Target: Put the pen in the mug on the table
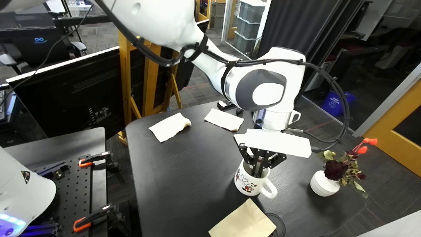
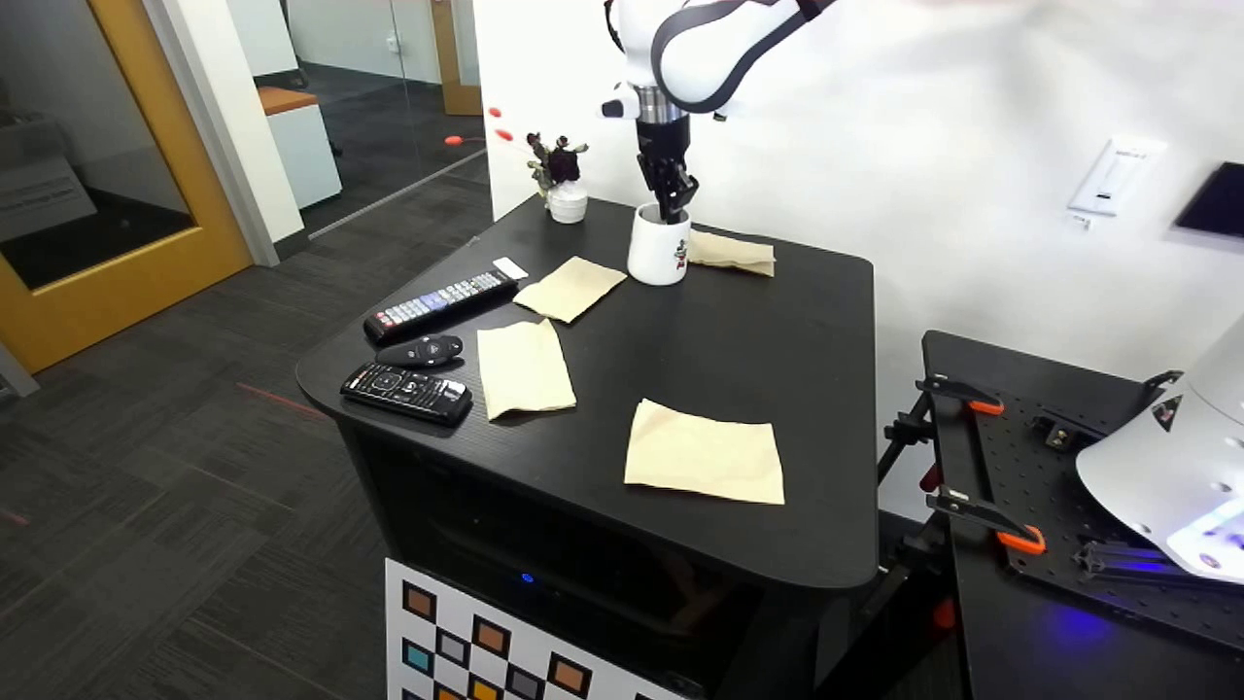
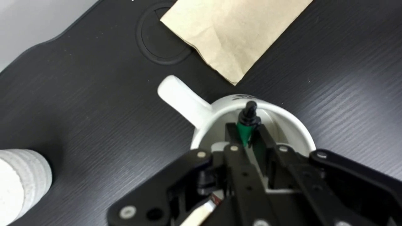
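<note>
The cream-white mug [image 1: 244,181] stands upright on the black table [image 1: 184,184]; it also shows in an exterior view [image 2: 653,251]. In the wrist view its rim [image 3: 302,129] surrounds my fingertips, with the handle [image 3: 185,101] toward the upper left. My gripper [image 3: 246,133] points down with its fingertips inside the mug's mouth. It is shut on a green pen [image 3: 245,131] with a black end, held between the fingertips within the rim. The pen's lower part is hidden by the fingers, and I cannot make out the pen in the exterior views.
Several beige paper napkins [image 2: 705,453] lie about the table, one [image 1: 243,222] close to the mug. A white vase [image 1: 324,183] with dried flowers stands on the mug's handle side. Several remotes [image 2: 442,306] lie near a table corner.
</note>
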You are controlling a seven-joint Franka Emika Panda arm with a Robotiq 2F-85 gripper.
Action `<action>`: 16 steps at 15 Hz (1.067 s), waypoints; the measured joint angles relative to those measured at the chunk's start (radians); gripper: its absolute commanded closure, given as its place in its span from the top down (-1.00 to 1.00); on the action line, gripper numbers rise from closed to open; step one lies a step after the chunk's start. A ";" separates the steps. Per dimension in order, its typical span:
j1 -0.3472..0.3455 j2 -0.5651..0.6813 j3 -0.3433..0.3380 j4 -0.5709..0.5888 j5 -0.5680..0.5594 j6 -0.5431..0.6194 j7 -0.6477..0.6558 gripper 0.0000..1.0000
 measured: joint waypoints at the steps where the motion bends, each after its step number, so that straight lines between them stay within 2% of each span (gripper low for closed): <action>1: 0.000 0.000 0.000 0.001 -0.003 0.000 0.000 -0.92; 9: 0.006 -0.021 0.000 0.007 -0.005 0.000 0.000 -0.92; 16: 0.006 -0.117 0.000 -0.009 -0.005 -0.028 0.000 -0.92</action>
